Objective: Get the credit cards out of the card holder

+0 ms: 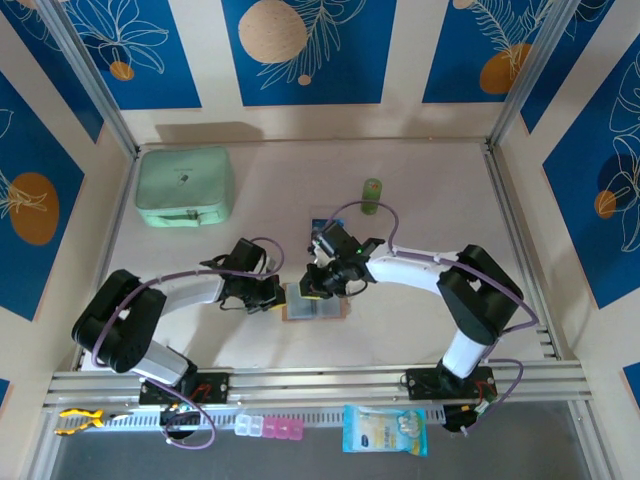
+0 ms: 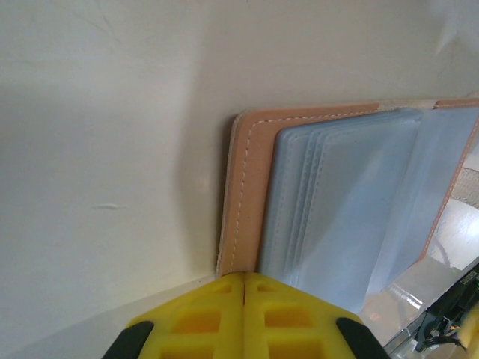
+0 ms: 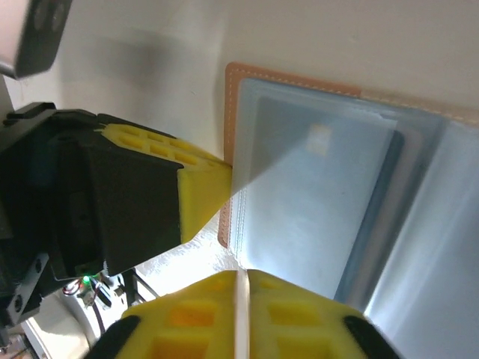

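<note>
- Press down with closed left gripper (image 2: 245, 280) on the tan edge of card holder (image 2: 241, 202) — lying open on table (image 1: 420, 180), between both grippers.
- Pinch lightly with right gripper (image 3: 241, 284), nearly closed on a thin pale pocket leaf (image 3: 284, 217).
- Peel back slowly — expose credit card (image 3: 329, 172) beneath, avoid dragging the holder.

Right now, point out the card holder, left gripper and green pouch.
card holder (image 2: 247, 187): left wrist view, tan stitched border.
left gripper (image 2: 245, 278): left wrist view, where the yellow fingertips meet.
green pouch (image 1: 185, 187): top view, middle of its top face.
</note>
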Action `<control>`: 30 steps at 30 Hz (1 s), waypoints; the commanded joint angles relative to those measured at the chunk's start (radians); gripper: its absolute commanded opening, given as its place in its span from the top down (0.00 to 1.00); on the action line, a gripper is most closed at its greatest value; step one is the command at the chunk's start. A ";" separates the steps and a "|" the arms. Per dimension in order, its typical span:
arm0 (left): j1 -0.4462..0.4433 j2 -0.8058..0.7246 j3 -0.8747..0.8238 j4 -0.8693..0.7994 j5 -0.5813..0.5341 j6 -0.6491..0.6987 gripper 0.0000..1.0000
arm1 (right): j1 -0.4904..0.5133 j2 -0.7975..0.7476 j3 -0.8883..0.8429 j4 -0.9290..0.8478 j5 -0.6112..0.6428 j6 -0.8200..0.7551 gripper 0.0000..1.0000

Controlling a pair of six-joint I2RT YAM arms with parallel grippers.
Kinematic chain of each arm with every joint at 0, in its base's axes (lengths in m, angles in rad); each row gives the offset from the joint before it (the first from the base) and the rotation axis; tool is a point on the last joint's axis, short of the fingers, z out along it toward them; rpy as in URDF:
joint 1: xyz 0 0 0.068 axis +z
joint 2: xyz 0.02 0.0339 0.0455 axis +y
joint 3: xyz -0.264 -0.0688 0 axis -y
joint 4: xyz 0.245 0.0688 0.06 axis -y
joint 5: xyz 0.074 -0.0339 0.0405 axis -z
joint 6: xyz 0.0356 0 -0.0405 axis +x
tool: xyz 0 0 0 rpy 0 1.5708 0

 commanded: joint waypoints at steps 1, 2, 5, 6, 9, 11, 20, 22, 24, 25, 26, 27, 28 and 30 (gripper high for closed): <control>-0.009 0.020 -0.007 -0.021 -0.024 0.009 0.98 | 0.009 0.040 0.022 0.003 -0.038 0.035 0.82; -0.009 0.021 -0.005 -0.025 -0.028 0.011 0.97 | 0.011 0.051 0.029 0.001 -0.038 0.033 0.81; -0.009 0.019 -0.002 -0.035 -0.035 0.016 0.98 | 0.013 0.071 0.038 0.001 -0.042 0.036 0.79; -0.009 0.019 -0.001 -0.038 -0.038 0.017 0.97 | 0.014 0.077 0.039 0.001 -0.040 0.036 0.79; -0.008 0.021 0.000 -0.040 -0.039 0.018 0.98 | 0.014 0.096 0.043 -0.004 -0.038 0.037 0.79; -0.008 0.022 0.000 -0.040 -0.038 0.018 0.98 | 0.014 0.104 0.044 -0.004 -0.038 0.036 0.78; -0.008 0.027 0.007 -0.048 -0.044 0.024 0.98 | 0.010 0.113 0.067 -0.119 0.055 0.018 0.70; -0.008 0.027 0.008 -0.048 -0.044 0.026 0.98 | 0.006 0.111 0.061 -0.121 0.054 0.016 0.70; -0.009 0.028 0.010 -0.052 -0.045 0.028 0.98 | 0.006 0.107 0.059 -0.128 0.063 0.014 0.70; -0.009 0.028 0.010 -0.052 -0.045 0.026 0.98 | 0.006 0.104 0.058 -0.129 0.065 0.013 0.70; -0.008 0.030 0.010 -0.052 -0.045 0.026 0.98 | 0.006 0.101 0.056 -0.132 0.070 0.014 0.70; -0.008 0.030 0.010 -0.052 -0.045 0.026 0.98 | 0.006 0.100 0.056 -0.136 0.074 0.014 0.70; -0.008 0.029 0.010 -0.051 -0.045 0.026 0.98 | 0.005 0.101 0.057 -0.140 0.075 0.013 0.70; -0.008 0.028 0.010 -0.054 -0.046 0.026 0.98 | 0.005 0.101 0.058 -0.146 0.081 0.012 0.70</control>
